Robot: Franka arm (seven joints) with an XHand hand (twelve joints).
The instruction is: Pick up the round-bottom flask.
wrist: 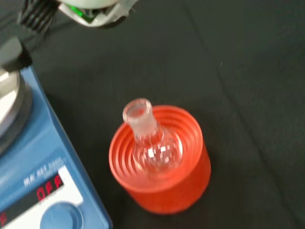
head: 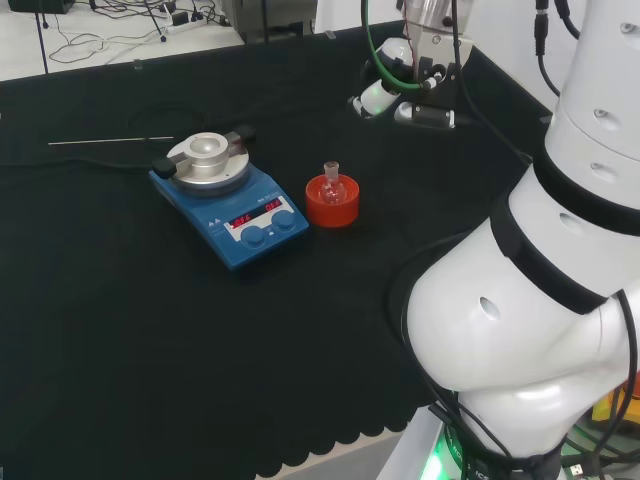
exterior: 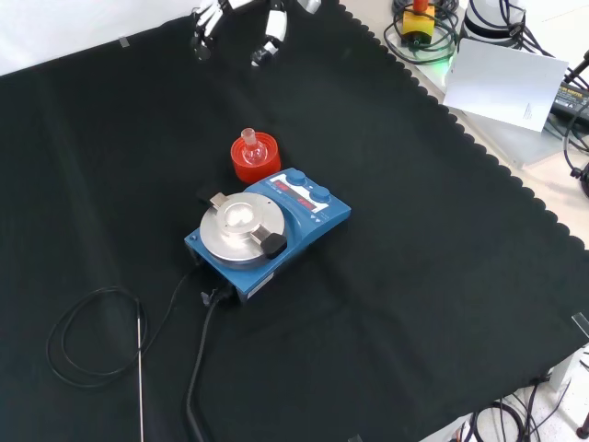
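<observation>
Head view: the round-bottom flask [head: 331,183] sits neck-up in the red ribbed stand [head: 332,201], just right of the blue hotplate [head: 240,210]. The hand [head: 400,95] hangs well beyond the hotplate, holding nothing.

Front view: the stand [exterior: 255,158] sits just off the hotplate's [exterior: 267,230] far edge. The hand's [exterior: 241,26] fingers [exterior: 267,43] point down, relaxed and spread.

Wrist view: the flask [wrist: 151,140] rests in the stand [wrist: 162,171] beside the hotplate [wrist: 33,181].
</observation>
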